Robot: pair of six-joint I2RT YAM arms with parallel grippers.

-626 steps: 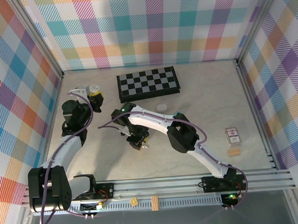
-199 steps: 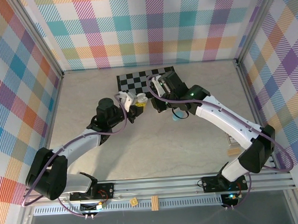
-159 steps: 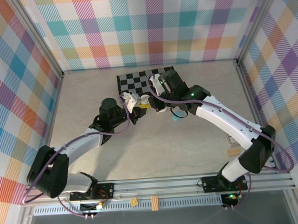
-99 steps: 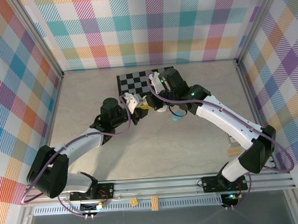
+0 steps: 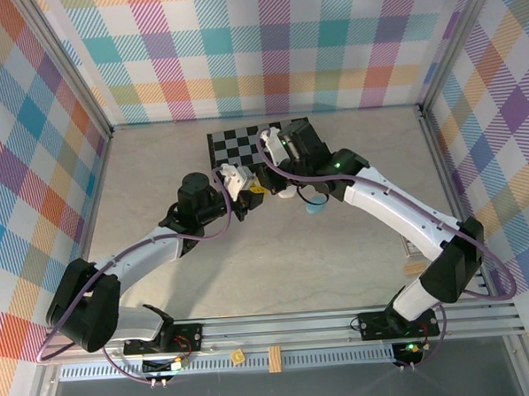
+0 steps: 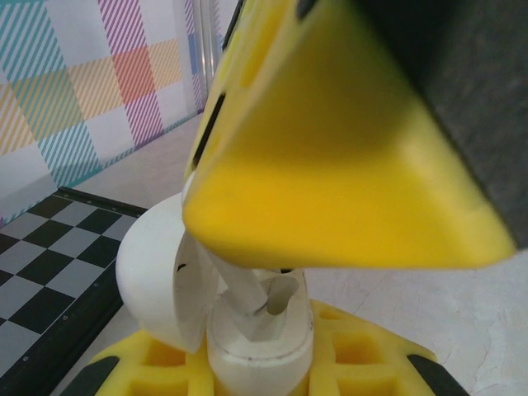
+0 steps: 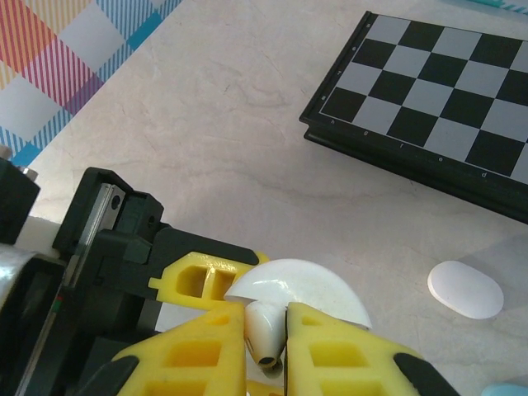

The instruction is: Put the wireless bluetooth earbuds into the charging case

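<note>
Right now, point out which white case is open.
The white case in the left pincer: its lid is flipped up. The other white case lies shut on the table.

No legible text, label, brand or number is showing anywhere. Tiny pale marks are running along the chessboard's (image 7: pixel 429 99) dark border, too small to read.

White earbud (image 7: pixel 265 328), white case (image 7: pixel 312 290), black-and-white chequered board (image 7: pixel 429 103).
</note>
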